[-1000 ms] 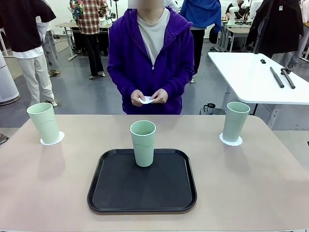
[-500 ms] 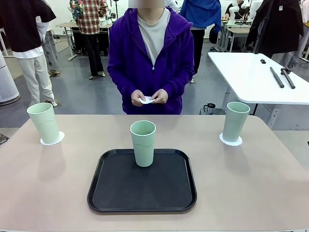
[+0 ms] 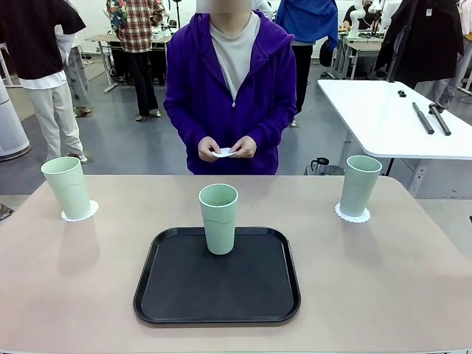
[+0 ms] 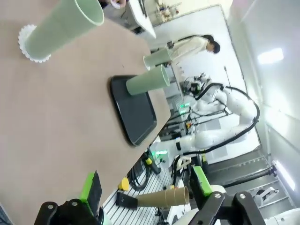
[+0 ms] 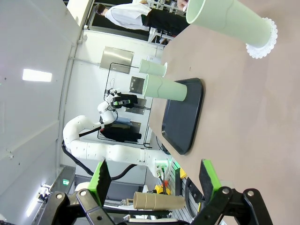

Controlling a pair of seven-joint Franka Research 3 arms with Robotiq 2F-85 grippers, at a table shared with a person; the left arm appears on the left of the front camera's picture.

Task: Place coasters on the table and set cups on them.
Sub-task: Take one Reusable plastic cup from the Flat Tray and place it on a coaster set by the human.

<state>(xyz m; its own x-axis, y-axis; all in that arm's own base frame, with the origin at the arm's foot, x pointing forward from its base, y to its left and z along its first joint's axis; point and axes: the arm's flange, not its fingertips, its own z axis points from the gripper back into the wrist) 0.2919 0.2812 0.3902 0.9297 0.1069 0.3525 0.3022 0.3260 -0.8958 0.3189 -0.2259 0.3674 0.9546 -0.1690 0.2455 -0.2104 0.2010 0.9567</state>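
My left claw [image 4: 146,187] and right claw [image 5: 154,177] both stand wide open and hold nothing, well back from the tray [image 3: 221,287] on my side. The last cup [image 3: 219,218] stands upright on the tray's far half, centred, so I judge neither arm clearly nearer. The third coaster [image 3: 225,153] is beyond the tray, off the counter [image 3: 383,280], in the person's hands [image 3: 245,146]. Far left and far right of the tray, two cups [image 3: 66,186] already sit on coasters [image 3: 352,214]. Bare counter lies on both sides of the tray.

coaster [image 3: 224,153] mostly hidden in person's hands [image 3: 244,147]; table [image 3: 74,295] cut by frame edges.
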